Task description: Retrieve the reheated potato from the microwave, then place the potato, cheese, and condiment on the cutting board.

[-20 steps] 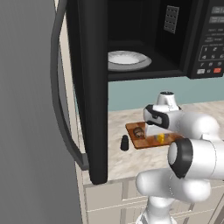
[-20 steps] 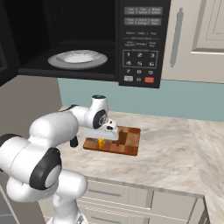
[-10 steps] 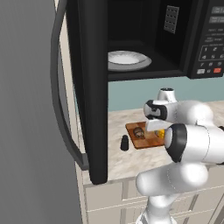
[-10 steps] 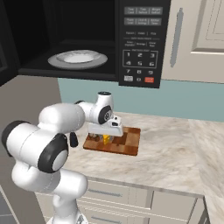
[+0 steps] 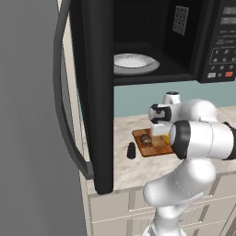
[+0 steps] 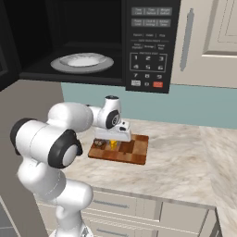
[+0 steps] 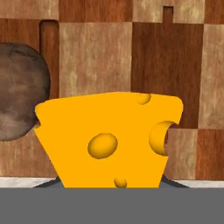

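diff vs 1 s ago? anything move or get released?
The arm folded: its elbow swung in toward the base and now blocks more of the board in the left base view. The gripper stayed low over the board, shut on the cheese; nothing released. Potato on the board, condiment on the counter, plate in the open microwave: unchanged.
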Motion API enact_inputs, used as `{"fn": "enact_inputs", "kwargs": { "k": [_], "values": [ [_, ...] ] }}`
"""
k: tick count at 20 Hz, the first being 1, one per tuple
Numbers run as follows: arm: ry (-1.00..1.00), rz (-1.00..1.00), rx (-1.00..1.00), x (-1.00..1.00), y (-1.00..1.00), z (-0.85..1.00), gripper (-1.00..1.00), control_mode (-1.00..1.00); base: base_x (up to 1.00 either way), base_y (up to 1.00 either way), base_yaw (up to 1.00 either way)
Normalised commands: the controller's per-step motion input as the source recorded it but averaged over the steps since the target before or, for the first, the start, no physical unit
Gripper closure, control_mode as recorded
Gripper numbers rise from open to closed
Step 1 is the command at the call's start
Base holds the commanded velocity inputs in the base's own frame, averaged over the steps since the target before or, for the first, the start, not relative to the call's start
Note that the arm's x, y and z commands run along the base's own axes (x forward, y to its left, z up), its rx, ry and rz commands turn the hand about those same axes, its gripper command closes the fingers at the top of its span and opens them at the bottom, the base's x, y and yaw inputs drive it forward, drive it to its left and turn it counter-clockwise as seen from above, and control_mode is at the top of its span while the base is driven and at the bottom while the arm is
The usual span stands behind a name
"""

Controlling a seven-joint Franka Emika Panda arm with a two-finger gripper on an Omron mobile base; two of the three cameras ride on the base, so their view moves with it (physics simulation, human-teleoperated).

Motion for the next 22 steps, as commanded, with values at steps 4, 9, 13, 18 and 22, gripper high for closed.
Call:
{"fn": "enact_inputs", "kwargs": {
  "k": [4,9,13,18,22],
  "values": [
    [0.0,0.0,0.02,0.34,0.0,-0.1,1.0,-1.0,0.0,0.0,0.0],
    [0.0,0.0,0.04,0.33,0.0,-0.1,1.0,-1.0,0.0,0.0,0.0],
    [0.0,0.0,0.03,0.19,0.0,-0.26,1.0,-1.0,0.0,0.0,0.0],
    [0.01,0.0,0.01,0.14,0.0,-0.32,1.0,-1.0,0.0,0.0,0.0],
    [0.0,0.0,0.02,0.19,0.0,-0.28,1.0,-1.0,0.0,0.0,0.0]
  ]
}}
